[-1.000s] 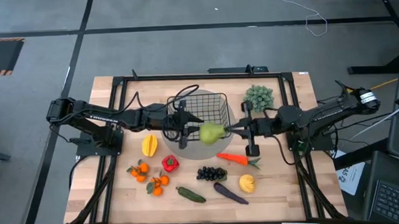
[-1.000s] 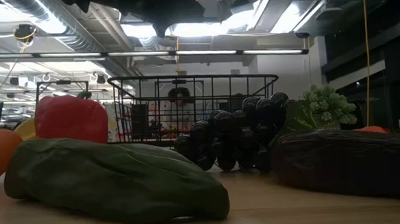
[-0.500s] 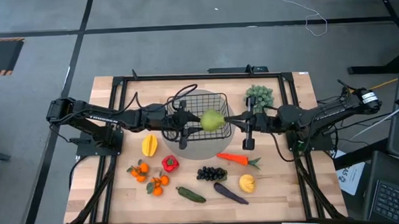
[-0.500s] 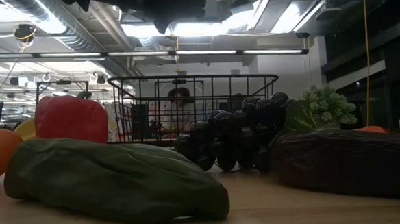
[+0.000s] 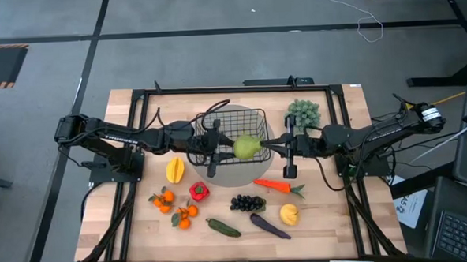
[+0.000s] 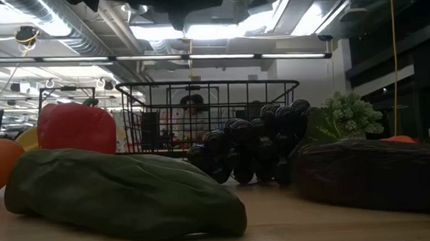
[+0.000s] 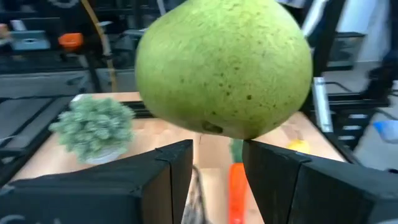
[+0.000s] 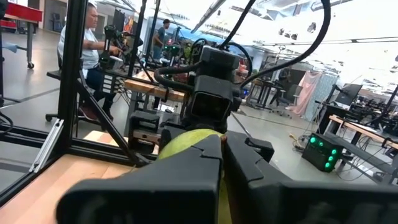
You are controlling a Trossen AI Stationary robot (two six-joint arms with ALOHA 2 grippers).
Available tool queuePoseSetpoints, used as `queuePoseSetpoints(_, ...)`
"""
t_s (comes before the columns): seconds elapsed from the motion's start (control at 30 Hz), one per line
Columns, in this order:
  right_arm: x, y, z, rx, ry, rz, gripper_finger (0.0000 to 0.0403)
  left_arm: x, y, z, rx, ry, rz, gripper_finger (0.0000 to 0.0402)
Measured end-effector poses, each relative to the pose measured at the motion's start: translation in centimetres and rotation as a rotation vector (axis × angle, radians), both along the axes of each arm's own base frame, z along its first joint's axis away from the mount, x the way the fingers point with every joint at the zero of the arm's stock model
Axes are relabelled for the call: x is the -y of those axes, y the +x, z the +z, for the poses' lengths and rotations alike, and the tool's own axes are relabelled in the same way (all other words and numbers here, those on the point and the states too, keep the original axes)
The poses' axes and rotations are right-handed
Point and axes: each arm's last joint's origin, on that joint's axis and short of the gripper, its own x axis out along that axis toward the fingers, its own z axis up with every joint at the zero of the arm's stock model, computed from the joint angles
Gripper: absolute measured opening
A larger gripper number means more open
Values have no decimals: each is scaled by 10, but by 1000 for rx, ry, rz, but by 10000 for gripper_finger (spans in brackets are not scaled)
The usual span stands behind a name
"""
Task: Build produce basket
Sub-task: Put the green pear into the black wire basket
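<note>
Overhead, a wooden worktop (image 5: 336, 221) fills the middle of the frame, with two dark arms reaching in from either side and meeting just above centre. Between them hangs the green pear (image 5: 247, 147), raised off the worktop over the lower edge of the black wire basket (image 5: 245, 113), which stands on a grey round disc (image 5: 234, 175). The right gripper (image 5: 277, 148), coming in from the right of the frame, has its fingers pressed together right against the pear's narrow end and appears to hold it there. The left gripper (image 5: 221, 147), coming in from the left, has its fingers parted, and its wrist camera sees the pear looming just beyond their tips. The rest of the produce lies below the basket, in the lower middle of the frame: a red pepper (image 5: 199, 191), tangerines (image 5: 165, 199), a green cucumber (image 5: 223, 227), dark grapes (image 5: 247, 202), a purple eggplant (image 5: 269, 226), a yellow lemon (image 5: 289, 215) and an orange carrot (image 5: 274, 186). A pale-green bushy plant (image 5: 302, 112) sits upper right of the basket. From worktop height, the cucumber and grapes lie in front of the basket.
</note>
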Motion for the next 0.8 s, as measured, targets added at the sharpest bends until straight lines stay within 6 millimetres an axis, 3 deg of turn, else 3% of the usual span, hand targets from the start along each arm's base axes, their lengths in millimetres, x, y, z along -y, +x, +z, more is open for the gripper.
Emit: queuePoseSetpoints(0.8,-2,0,2,27,-3,75,0,3,0,0,1,27,14,130)
